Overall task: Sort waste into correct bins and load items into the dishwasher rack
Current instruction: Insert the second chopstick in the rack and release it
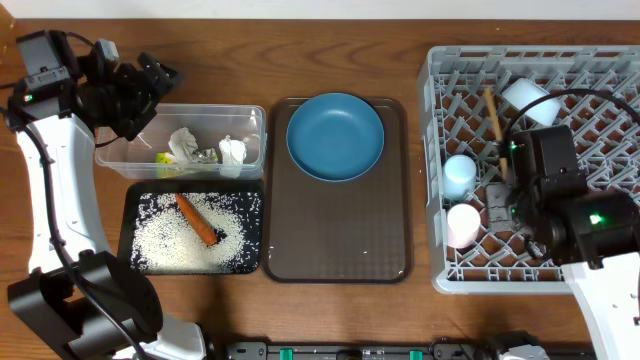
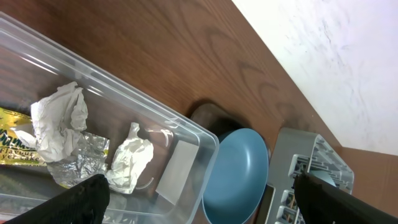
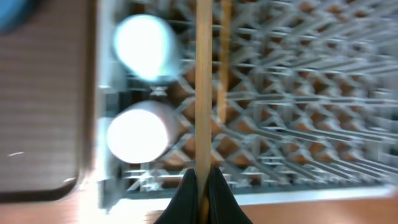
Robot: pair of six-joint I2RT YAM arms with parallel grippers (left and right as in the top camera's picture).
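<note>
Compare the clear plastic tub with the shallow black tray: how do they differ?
The clear rectangular plastic tub is see-through and deep-walled; the shallow black rectangular tray is opaque and low-rimmed. The tub holds crumpled white paper napkins and a yellow-green wrapper; the tray holds loose white rice and an orange carrot. Both are rectangular, with similar footprints.

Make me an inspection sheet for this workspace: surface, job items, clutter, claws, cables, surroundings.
Surface: wooden table, brown tray on it.
Job's things: blue plate on brown tray; napkins, wrapper in clear tub; rice, carrot in black tray; light-blue cup, pinkish cup, white cup, chopstick in rack.
Clutter: nothing seen.
Claws: left claw open near tub; right claw shut on second chopstick.
Cables: black cable along left arm.
Surroundings: white surface beyond table.
</note>
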